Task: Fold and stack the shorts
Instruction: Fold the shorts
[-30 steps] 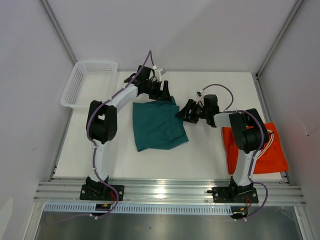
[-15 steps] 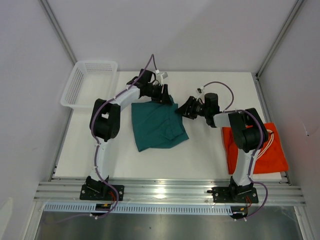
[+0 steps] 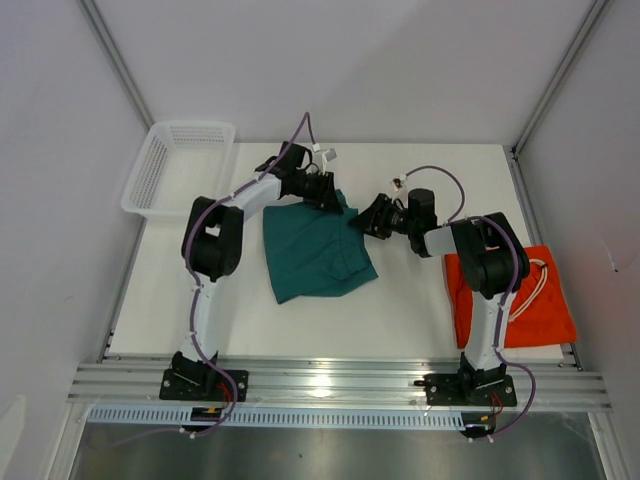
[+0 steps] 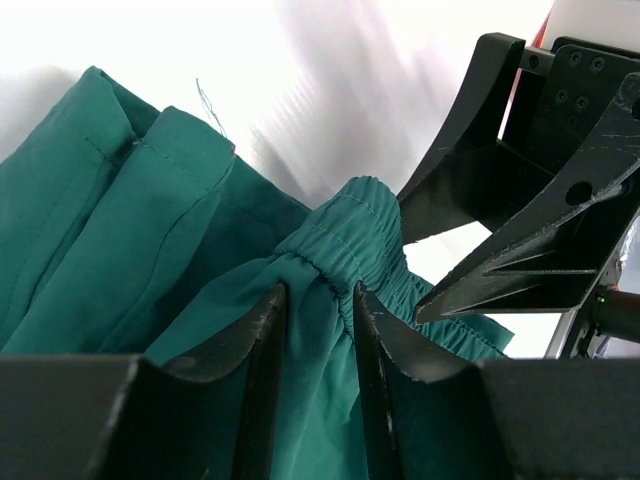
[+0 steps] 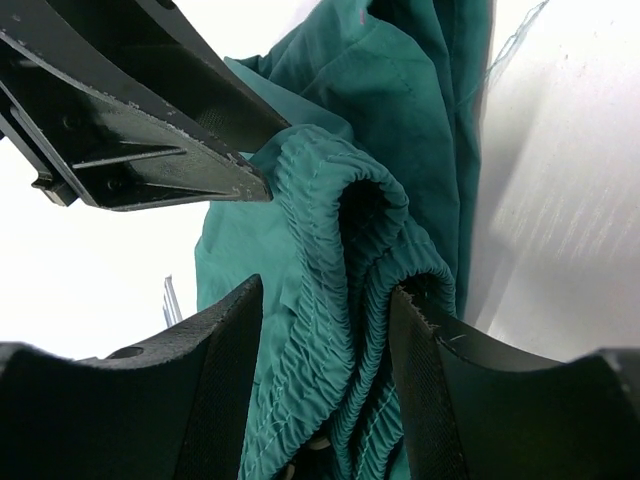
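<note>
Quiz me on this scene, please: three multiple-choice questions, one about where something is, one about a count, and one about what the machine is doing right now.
1. Where do the orange shorts lie?
A. Draped over a chair.
B. On the floor.
C. Flat on the table's right side.

2. How many pairs of shorts are in view?
A. One.
B. Two.
C. Four.

3. What are the left jaws doing?
A. Pinching the waistband of the green shorts.
B. Hanging wide open, holding nothing.
C. Gripping the orange shorts.

Answers:
1. C: the overhead view shows the orange pair spread out near the table's right edge.
2. B: there is one orange pair and one green pair, and no others.
3. A: the left wrist view shows green elastic clamped between the jaws.
</note>
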Robot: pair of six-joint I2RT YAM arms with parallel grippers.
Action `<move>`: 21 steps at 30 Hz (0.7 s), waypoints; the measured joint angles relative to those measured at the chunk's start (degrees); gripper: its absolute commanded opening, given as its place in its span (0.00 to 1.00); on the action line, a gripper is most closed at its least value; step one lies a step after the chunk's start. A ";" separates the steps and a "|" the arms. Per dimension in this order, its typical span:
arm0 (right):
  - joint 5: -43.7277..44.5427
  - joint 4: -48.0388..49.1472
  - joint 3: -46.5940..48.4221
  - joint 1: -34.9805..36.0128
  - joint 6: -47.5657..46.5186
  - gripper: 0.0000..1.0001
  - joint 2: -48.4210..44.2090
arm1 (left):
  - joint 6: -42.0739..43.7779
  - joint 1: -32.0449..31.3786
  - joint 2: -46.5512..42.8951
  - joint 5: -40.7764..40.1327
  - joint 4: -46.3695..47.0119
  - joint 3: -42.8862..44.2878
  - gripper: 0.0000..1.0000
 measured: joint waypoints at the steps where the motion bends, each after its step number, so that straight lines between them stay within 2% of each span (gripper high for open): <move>1: -0.09 0.37 0.00 0.00 0.28 0.54 0.35 | 0.02 0.00 0.13 0.00 0.00 0.00 0.35; 4: -0.15 1.05 0.02 0.11 0.66 0.51 1.31 | 0.26 -0.11 0.72 0.00 0.04 0.00 0.35; 5: -0.13 1.01 0.11 0.22 0.70 0.43 1.57 | 0.35 -0.17 0.87 0.00 0.04 0.00 0.35; 7: -0.09 0.76 0.63 0.55 0.57 0.36 2.03 | 0.42 -0.24 1.11 -0.02 0.02 0.00 0.35; 8: -0.04 0.37 0.90 0.70 0.50 0.29 2.16 | 0.42 -0.26 1.16 -0.04 0.00 0.00 0.36; 12: 0.15 -1.09 2.58 1.49 -0.15 0.15 2.21 | 0.33 -0.24 1.14 -0.24 -0.02 0.00 0.38; 15: 0.52 -2.62 3.72 2.03 -1.42 0.03 2.21 | -0.76 0.26 0.35 -0.48 -0.31 -0.24 0.46; 18: 0.96 -3.78 4.15 2.43 -2.56 0.00 2.21 | -3.41 1.11 -1.92 -0.63 -0.31 -0.90 0.52; 21: 1.01 -4.17 4.15 2.64 -3.48 0.00 2.21 | -5.62 2.56 -5.11 -2.16 -0.61 -0.92 0.54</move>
